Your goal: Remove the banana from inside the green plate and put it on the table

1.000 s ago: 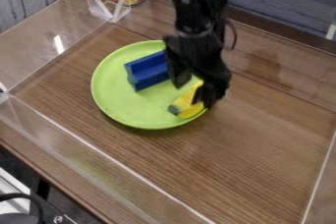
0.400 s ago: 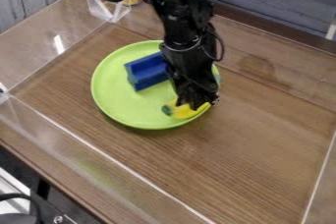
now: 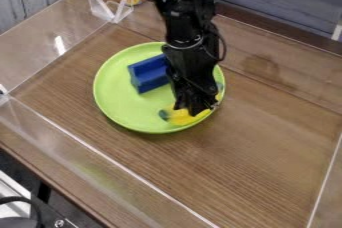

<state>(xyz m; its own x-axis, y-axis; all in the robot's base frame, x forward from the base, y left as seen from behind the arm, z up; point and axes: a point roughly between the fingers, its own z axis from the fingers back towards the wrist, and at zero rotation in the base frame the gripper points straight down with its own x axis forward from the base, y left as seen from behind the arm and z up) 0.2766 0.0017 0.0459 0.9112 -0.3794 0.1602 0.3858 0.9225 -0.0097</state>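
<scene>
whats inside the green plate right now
Inside the green plate: a blue block on the left part and the banana near the right rim, with the gripper shut on it. The gripper covers much of the banana.

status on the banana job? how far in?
Done: the claw is down on the banana at the green plate's right edge, jaws closed around it. In hand: the grasp itself; the banana is not lifted and sits on the plate, beside the blue block. Left: lift it clear of the rim and set it on the bare table.
</scene>
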